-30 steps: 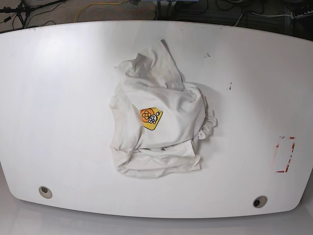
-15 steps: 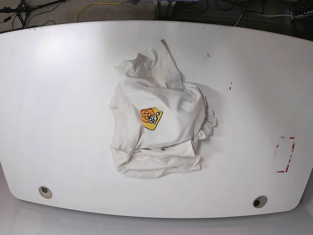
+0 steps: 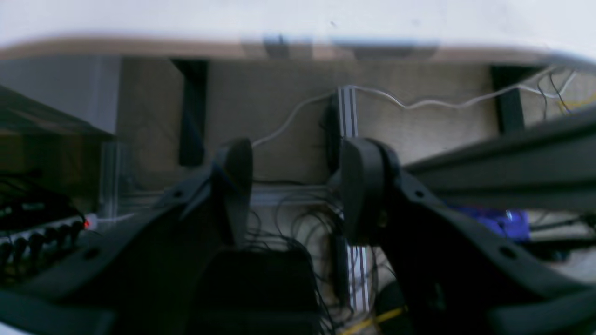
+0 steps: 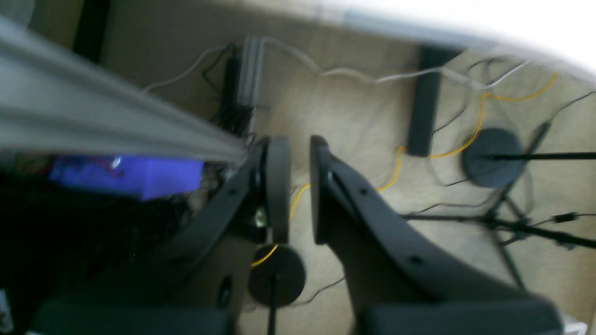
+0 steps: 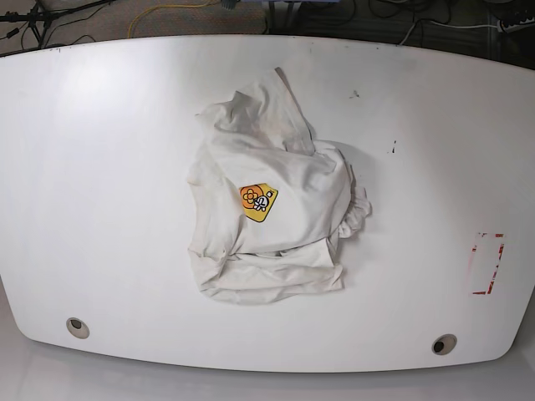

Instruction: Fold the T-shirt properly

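The off-white T-shirt [image 5: 284, 175] lies crumpled in a heap at the middle of the white table [image 5: 100, 167], its yellow-orange badge [image 5: 258, 201] facing up. Neither arm shows in the base view. In the left wrist view my left gripper [image 3: 298, 153] hangs below the table edge, its jaws partly open and empty. My right gripper [image 4: 298, 142] in the right wrist view is also off the table, over the floor. Its jaws are almost together with a thin gap and nothing between them.
A red-outlined mark [image 5: 487, 264] sits near the table's right edge. Two round holes [image 5: 77, 327] [image 5: 444, 344] lie by the front edge. Under the table are cables, a metal rail [image 4: 116, 125], a blue box [image 4: 125, 174] and stand bases [image 4: 493, 158].
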Controlling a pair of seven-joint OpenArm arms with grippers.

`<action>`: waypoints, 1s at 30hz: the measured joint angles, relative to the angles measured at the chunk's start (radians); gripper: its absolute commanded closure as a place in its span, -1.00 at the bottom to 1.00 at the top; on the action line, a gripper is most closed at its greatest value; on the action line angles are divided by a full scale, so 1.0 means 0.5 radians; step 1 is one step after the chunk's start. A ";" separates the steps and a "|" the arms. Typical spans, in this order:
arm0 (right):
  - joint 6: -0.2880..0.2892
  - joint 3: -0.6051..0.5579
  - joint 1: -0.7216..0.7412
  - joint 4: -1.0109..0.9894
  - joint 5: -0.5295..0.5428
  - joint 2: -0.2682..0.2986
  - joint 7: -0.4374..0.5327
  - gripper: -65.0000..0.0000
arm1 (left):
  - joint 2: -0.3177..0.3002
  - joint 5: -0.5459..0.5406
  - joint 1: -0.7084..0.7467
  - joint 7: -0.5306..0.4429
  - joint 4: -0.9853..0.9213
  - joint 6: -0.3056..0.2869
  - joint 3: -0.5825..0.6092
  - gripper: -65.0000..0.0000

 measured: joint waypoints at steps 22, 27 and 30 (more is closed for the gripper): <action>0.002 0.023 -0.006 0.168 0.001 -0.006 -0.021 0.79 | 0.020 0.038 -0.084 -0.011 0.156 0.002 -0.143 0.12; 0.002 0.021 0.029 0.171 0.001 -0.005 -0.030 0.80 | 0.018 0.038 -0.094 -0.018 0.169 0.002 -0.163 0.11; 0.002 0.014 0.092 0.169 0.000 -0.005 -0.036 0.80 | 0.013 0.037 -0.111 -0.018 0.169 0.002 -0.177 0.11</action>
